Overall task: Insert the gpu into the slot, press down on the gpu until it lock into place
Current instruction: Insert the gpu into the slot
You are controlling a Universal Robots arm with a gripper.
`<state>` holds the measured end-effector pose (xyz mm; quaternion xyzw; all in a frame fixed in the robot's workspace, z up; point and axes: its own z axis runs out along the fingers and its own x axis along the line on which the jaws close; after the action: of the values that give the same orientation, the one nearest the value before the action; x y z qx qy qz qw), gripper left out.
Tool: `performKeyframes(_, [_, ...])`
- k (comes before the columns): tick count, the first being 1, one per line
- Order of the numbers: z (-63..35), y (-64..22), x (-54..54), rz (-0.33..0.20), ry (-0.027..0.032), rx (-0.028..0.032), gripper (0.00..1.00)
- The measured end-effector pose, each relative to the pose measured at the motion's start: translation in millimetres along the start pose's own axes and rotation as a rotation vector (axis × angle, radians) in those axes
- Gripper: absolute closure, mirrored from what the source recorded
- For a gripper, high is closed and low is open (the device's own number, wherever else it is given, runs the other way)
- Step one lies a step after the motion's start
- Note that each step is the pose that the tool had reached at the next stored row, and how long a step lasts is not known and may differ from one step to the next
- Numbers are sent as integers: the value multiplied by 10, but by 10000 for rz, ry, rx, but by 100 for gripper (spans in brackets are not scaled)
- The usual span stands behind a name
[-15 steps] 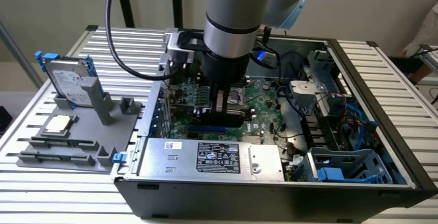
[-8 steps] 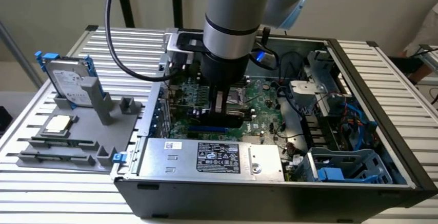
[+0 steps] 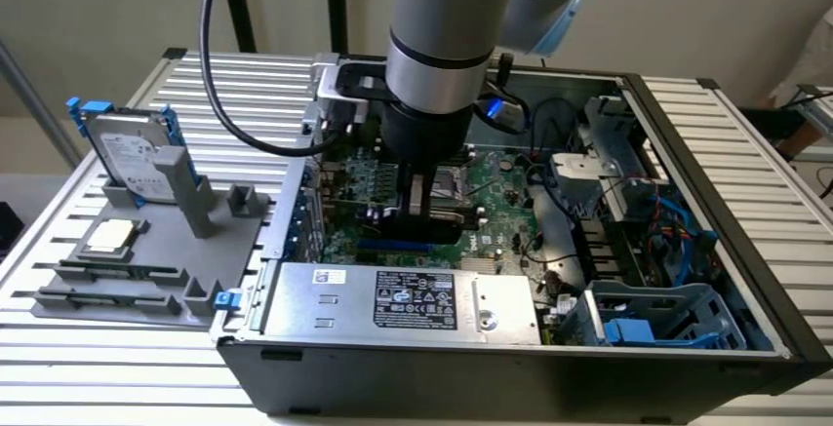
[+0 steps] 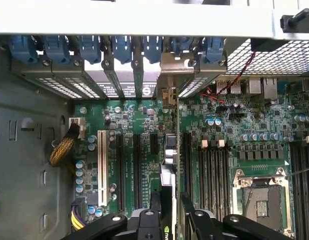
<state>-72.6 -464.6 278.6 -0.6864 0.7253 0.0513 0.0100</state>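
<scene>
The gpu (image 4: 169,165) is a thin black card seen edge-on, standing upright on the green motherboard (image 4: 139,115) among the black expansion slots. Its metal bracket end (image 4: 167,92) reaches the case's rear wall. My gripper (image 4: 173,207) is shut on the card, one finger on each side. In the exterior view my gripper (image 3: 419,213) is low inside the open case, with the black gpu (image 3: 423,223) under it. A bright-blue slot (image 3: 394,248) lies on the board just in front of the card; I cannot tell whether the card's edge is seated.
A silver labelled power-supply box (image 3: 404,299) fills the case's near side. The CPU socket (image 4: 262,197) and memory slots (image 4: 214,170) lie beside the card. A white slot (image 4: 101,160) and yellow-black cables (image 4: 62,150) are on the other side. A grey fixture with a hard drive (image 3: 131,153) stands outside the case.
</scene>
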Motion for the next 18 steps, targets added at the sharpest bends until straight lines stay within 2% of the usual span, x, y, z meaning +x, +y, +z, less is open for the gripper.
performKeyframes(6, [14,0,1,187,-8,-10,74])
performKeyframes(18, [33,14,-15,92,11,-15,74])
